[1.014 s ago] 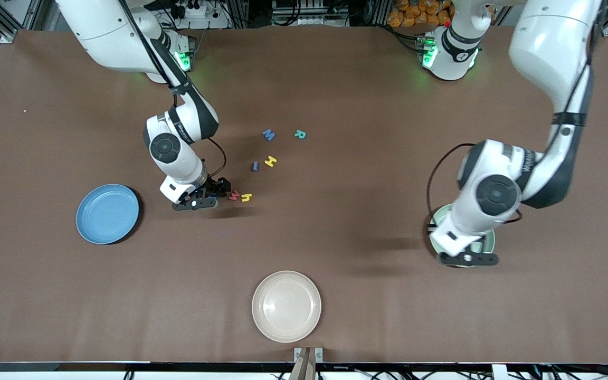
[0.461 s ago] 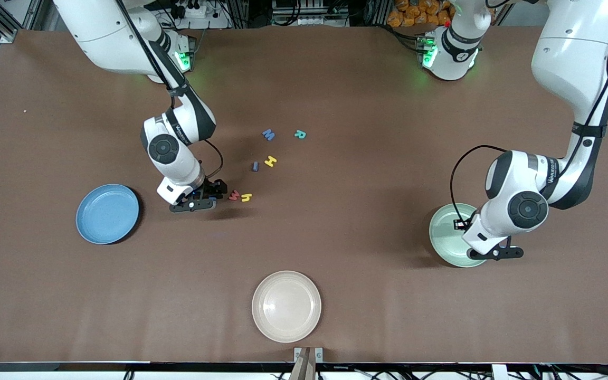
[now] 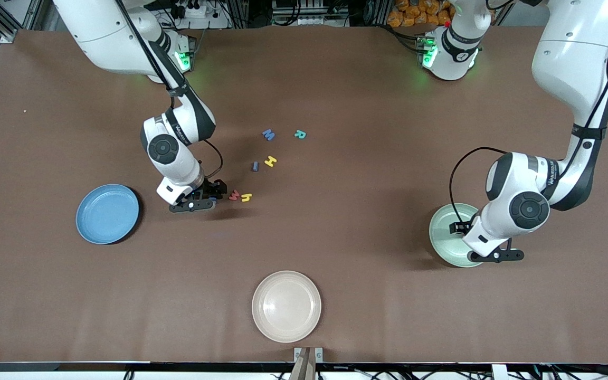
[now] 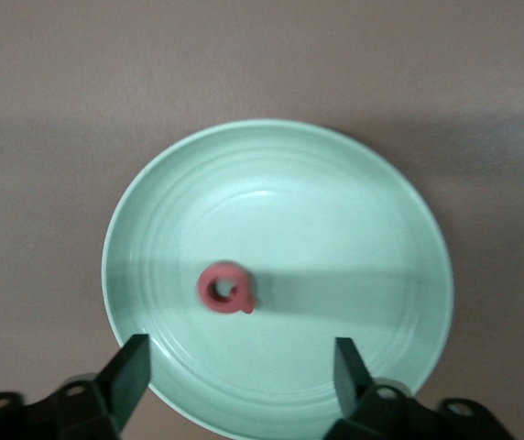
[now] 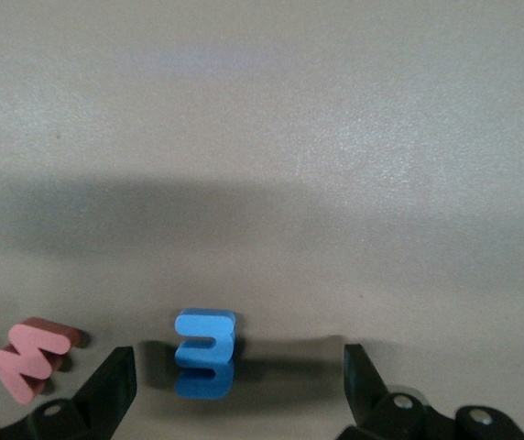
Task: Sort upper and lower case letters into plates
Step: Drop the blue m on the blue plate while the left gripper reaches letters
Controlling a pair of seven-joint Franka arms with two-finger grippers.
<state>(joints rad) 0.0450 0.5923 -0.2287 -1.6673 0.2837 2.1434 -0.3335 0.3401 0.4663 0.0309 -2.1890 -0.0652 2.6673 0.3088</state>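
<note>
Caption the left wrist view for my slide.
Open left gripper above the mint green plate, red letter lying inside.

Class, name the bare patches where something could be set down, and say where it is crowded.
Bare table lies between the blue plate and cream plate, and between the loose letters and mint plate. Crowded: around the letters, where the right gripper hovers.

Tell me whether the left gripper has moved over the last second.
Yes. The left gripper has shifted toward the left arm's end of the table, uncovering most of the mint green plate.
</note>
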